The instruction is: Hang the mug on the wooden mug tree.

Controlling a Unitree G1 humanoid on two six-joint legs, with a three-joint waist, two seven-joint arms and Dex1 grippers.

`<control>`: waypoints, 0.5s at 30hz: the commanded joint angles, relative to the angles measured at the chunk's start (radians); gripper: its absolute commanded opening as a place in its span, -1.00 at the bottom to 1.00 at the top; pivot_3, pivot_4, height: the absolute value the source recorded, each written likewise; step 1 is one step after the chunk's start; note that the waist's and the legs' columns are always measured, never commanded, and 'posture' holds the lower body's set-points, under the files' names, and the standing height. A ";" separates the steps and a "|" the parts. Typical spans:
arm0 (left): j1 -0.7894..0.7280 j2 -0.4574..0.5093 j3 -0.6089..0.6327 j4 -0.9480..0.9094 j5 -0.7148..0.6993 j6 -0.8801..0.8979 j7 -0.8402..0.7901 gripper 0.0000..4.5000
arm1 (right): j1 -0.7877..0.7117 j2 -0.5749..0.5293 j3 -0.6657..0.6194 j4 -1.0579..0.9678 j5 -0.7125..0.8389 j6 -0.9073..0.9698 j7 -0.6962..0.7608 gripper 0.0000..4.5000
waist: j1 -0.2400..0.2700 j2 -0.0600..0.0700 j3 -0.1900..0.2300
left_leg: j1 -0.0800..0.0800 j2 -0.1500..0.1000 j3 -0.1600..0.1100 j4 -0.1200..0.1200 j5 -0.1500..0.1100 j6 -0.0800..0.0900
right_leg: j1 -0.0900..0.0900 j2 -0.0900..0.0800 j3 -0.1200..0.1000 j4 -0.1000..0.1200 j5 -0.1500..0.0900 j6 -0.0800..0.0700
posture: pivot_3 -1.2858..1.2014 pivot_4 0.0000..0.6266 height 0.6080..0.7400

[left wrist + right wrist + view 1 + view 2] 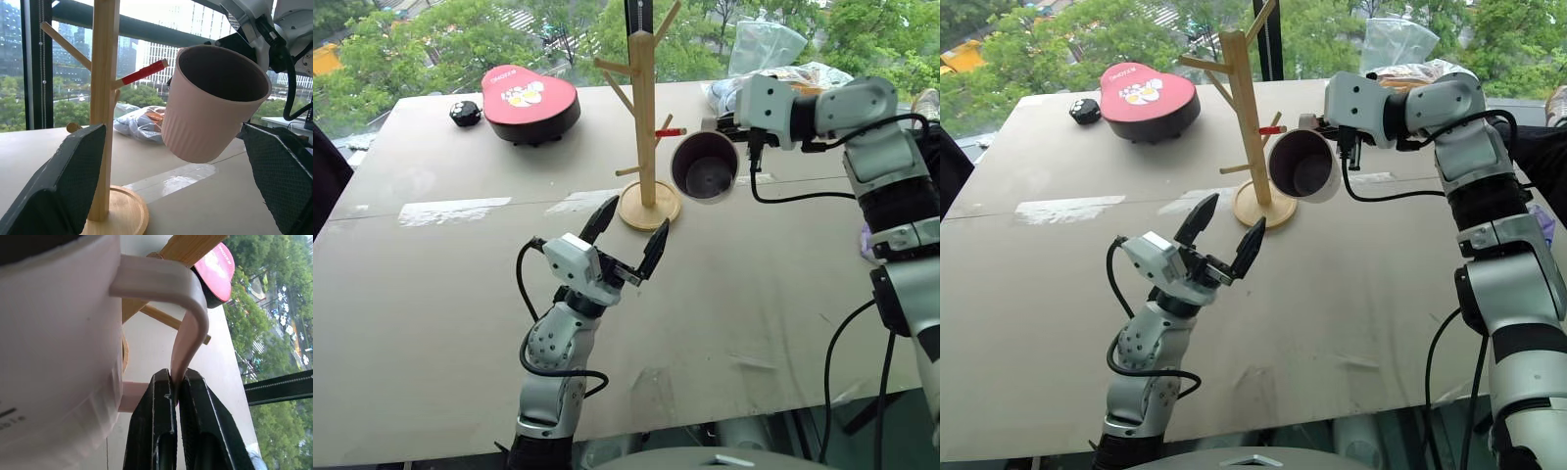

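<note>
The mug, pale with a dark inside, hangs tilted in the air just right of the wooden mug tree. Its mouth faces me. My right gripper is shut on the mug's loop handle, reaching in from the right. The tree's red-tipped peg points toward the mug's upper rim, close beside it. The tree's round base rests on the table. My left gripper stands open and empty in front of the base, pointing up at the mug and the post.
A red heart-shaped box and a small black round object sit at the back left of the table. Plastic bags lie at the back right by the window. Pale tape strips cross the tabletop.
</note>
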 commanded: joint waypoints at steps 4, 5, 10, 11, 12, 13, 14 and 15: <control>-0.005 -0.006 -0.015 -0.034 0.000 -0.032 0.025 1.00 | -0.128 0.050 -0.018 0.110 -0.037 -0.099 -0.017 -0.98 | -0.002 0.000 0.000 | 0.000 0.000 0.000 0.000 0.000 0.000 | 0.000 0.000 0.000 0.001 0.000 0.000 | 0.03 -0.52 1.00; -0.006 -0.006 -0.015 -0.033 -0.002 -0.032 0.028 1.00 | -0.135 0.056 -0.019 0.123 -0.041 -0.107 -0.018 -0.98 | -0.002 0.000 0.000 | 0.000 0.000 0.000 0.000 0.000 0.000 | 0.000 0.000 0.000 0.001 0.000 0.000 | 0.03 -0.52 1.00; -0.009 -0.006 -0.015 -0.028 -0.007 -0.030 0.039 1.00 | -0.161 0.078 -0.020 0.171 -0.065 -0.131 -0.036 -0.98 | -0.006 0.000 0.000 | 0.000 0.000 0.000 0.000 0.000 0.000 | 0.000 0.000 0.000 0.001 0.000 0.000 | 0.03 -0.52 1.00; -0.010 -0.006 -0.015 -0.028 -0.007 -0.030 0.041 1.00 | -0.165 0.079 -0.018 0.179 -0.073 -0.137 -0.041 -0.87 | -0.007 0.000 0.000 | 0.000 0.000 0.000 0.000 0.000 0.000 | 0.000 0.000 0.000 0.001 0.000 0.000 | 0.03 -0.52 1.00; -0.010 -0.006 -0.015 -0.027 -0.006 -0.030 0.043 1.00 | -0.169 0.080 -0.018 0.186 -0.078 -0.140 -0.046 -0.73 | -0.008 0.000 0.000 | 0.000 0.000 0.000 0.000 0.000 0.000 | 0.000 0.000 0.000 0.002 0.000 0.000 | 0.03 -0.52 1.00; -0.010 -0.007 -0.015 -0.027 -0.005 -0.031 0.045 1.00 | -0.173 0.082 -0.020 0.192 -0.081 -0.141 -0.050 -0.59 | -0.010 0.000 0.000 | 0.000 0.000 0.000 0.000 0.000 0.000 | 0.000 0.000 0.000 0.002 0.000 0.000 | 0.03 -0.52 1.00; -0.010 -0.006 -0.016 -0.026 -0.004 -0.032 0.046 1.00 | -0.178 0.083 -0.023 0.197 -0.083 -0.141 -0.051 -0.35 | -0.011 0.000 0.000 | 0.000 0.000 0.000 0.000 0.000 0.000 | 0.000 0.000 0.000 0.002 0.000 0.000 | 0.03 -0.52 1.00; -0.011 -0.006 -0.016 -0.025 -0.002 -0.033 0.048 1.00 | -0.182 0.084 -0.025 0.202 -0.085 -0.139 -0.052 -0.22 | -0.014 0.000 0.000 | 0.000 0.000 0.000 0.000 0.000 0.000 | 0.000 0.000 0.000 0.002 0.000 0.000 | 0.03 -0.52 1.00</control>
